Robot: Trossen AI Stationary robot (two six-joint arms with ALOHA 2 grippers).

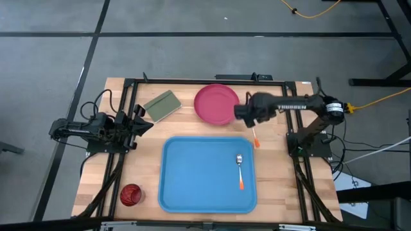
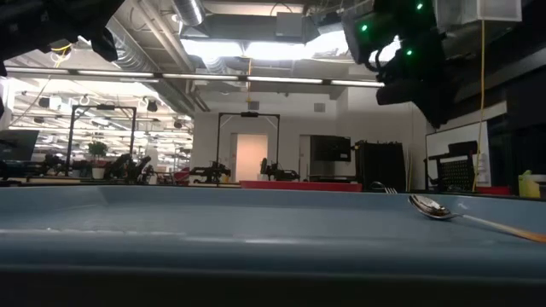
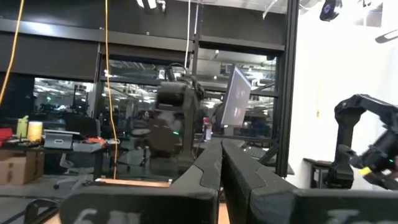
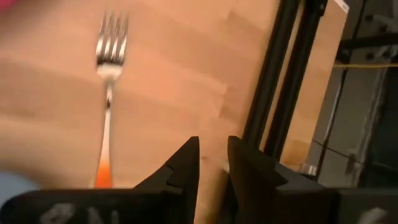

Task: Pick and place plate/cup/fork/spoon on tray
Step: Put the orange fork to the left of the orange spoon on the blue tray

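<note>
The surface [image 1: 192,90] is taken up mostly by the tray [image 1: 192,186], set in the near middle, so everything else can be dropped into it from either side. Only the spoon [image 1: 239,168] is lying in it so far, at its right side; oddly an orange handle end is seen on it.

The plate [image 1: 215,103] is sat at the far edge, just beyond the tray, and the right gripper [image 1: 243,114] is hung over its right rim. The fingers [image 4: 186,163] are drawn nearly together with nothing held between them. The fork [image 4: 107,87] is lying on bare wood just right of the plate, between it and the tray's far right corner, so it's probably what is being lined up next. The plate rim is close enough that it could get bumped.

The cup [image 1: 130,194] is parked at the near left corner, well apart from the tray. A green notebook [image 1: 162,105] is left of the plate, out of the way.

The left gripper [image 1: 138,124] is waiting at the left edge, fingers [image 3: 205,177] pressed together, empty.
</note>
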